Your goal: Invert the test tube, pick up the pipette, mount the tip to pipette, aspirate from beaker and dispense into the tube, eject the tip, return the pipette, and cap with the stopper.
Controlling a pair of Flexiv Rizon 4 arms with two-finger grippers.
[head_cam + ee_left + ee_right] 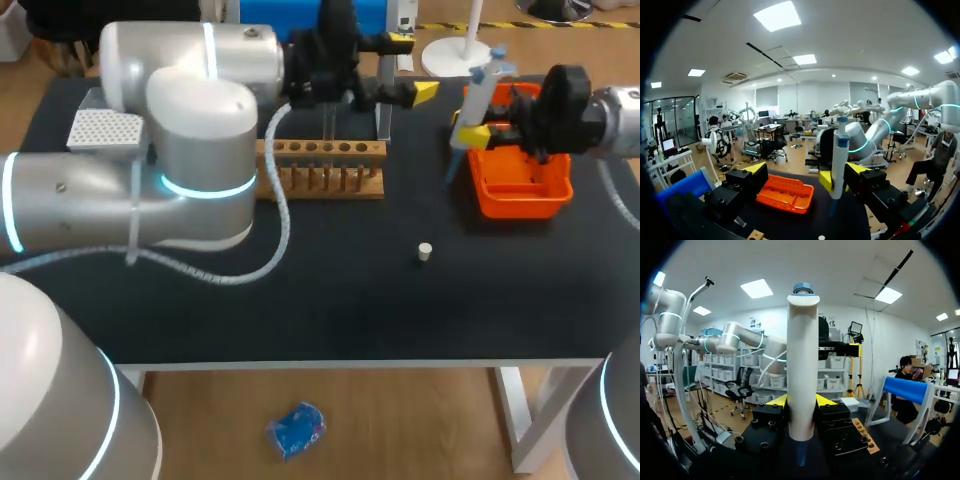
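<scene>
Table (350, 310): right hand (801, 401) grips pipette (802, 360), rack (330, 168) partly hidden

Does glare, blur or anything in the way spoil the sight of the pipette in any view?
Head view: even light, no glare on the black table; the pipette is small but unblocked. Left wrist view: ceiling lights blow out, pipette clear. Right wrist view: pipette sharp in the right gripper, hiding what lies behind.

No legible text, no labels, no numbers
</scene>
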